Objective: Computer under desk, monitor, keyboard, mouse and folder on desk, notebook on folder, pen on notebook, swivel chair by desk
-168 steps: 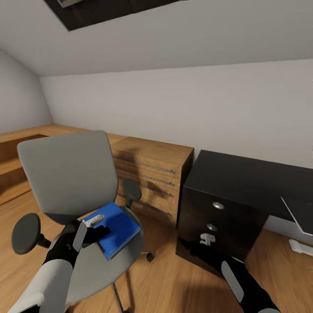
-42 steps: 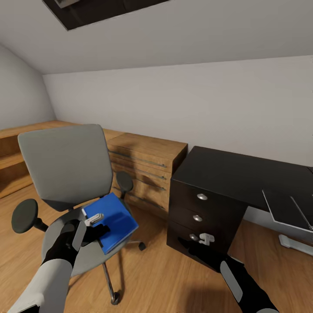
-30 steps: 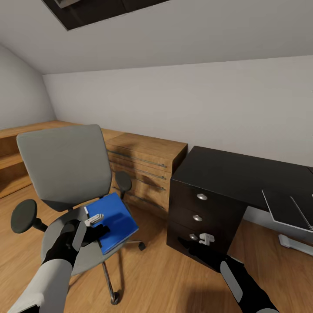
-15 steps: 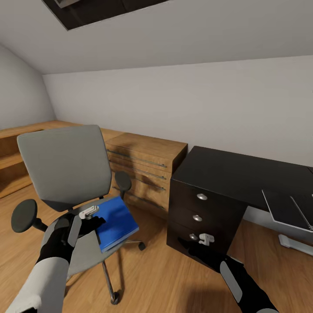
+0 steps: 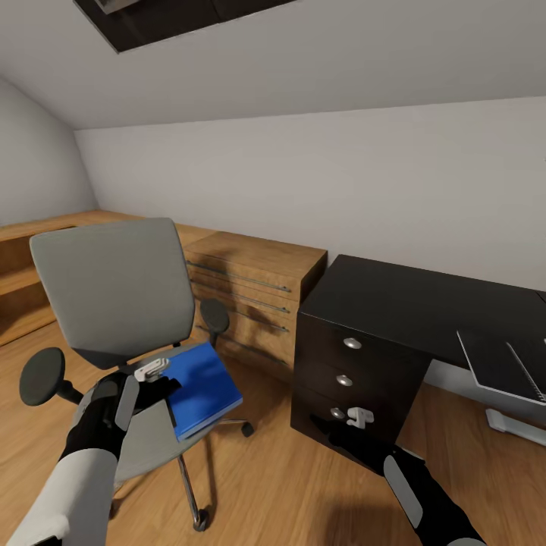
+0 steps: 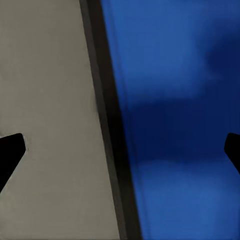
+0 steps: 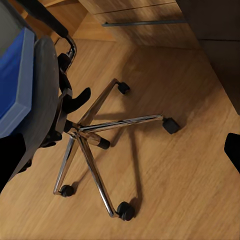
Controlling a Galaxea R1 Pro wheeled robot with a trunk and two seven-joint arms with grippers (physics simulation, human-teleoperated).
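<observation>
We see the left gripper (image 5: 152, 371) spread over the flat, bright-blue folder (image 5: 202, 387) on the grey padded swivel chair (image 5: 114, 303); right gripper (image 5: 358, 415) spread, empty; beyond, the matte black desk (image 5: 425, 303) with 3 round-knobbed drawers.

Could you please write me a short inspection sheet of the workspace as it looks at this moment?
Surface: the black top of the desk is mostly bare; a flat dark item lies at its right end, identity unclear.
Job's things: the folder lies on the seat of the swivel chair, which stands apart from the desk.
Clutter: nothing seen.
Grippers: left gripper open, low over the folder's near edge, contact unclear; right gripper open and empty, in front of the desk drawers.
Cables: nothing seen.
Surroundings: wood dresser between chair and desk, wood floor, white wall.
</observation>
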